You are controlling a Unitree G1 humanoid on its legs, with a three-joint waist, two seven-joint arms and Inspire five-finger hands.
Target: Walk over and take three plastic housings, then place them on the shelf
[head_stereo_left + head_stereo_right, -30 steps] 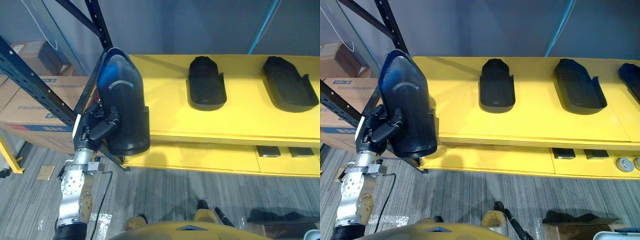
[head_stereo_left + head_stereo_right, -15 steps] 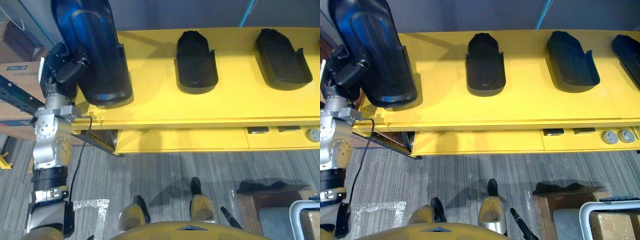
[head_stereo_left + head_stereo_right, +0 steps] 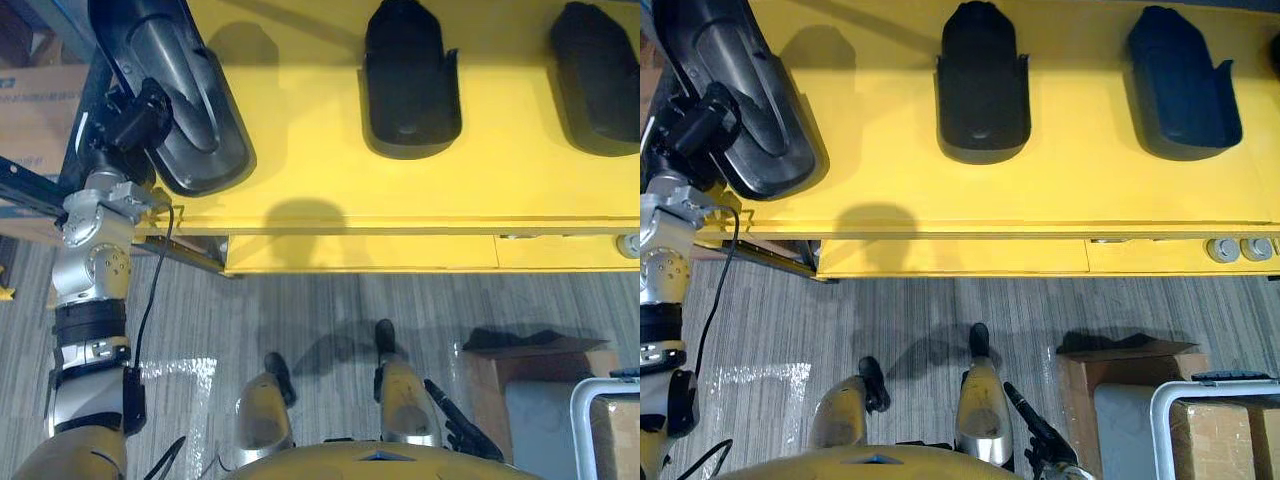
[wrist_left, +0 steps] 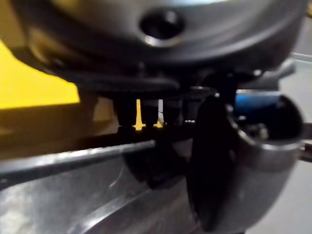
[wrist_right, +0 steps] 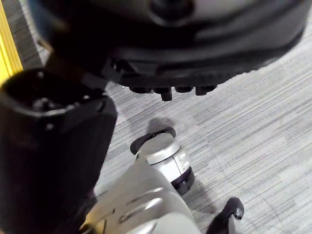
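Housing (image 3: 190, 100) over shelf's (image 3: 320, 200) left-front corner, bare shelf before next housing (image 3: 410, 75); left hand (image 3: 130, 118) clamped round it.

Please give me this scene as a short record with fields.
left hand: shut on the held housing, over the left end of the yellow shelf
held housing touching shelf: cannot tell
middle housing: lying on the shelf
right housing: lying on the shelf, apart from the middle one
right hand: open, low, holding nothing
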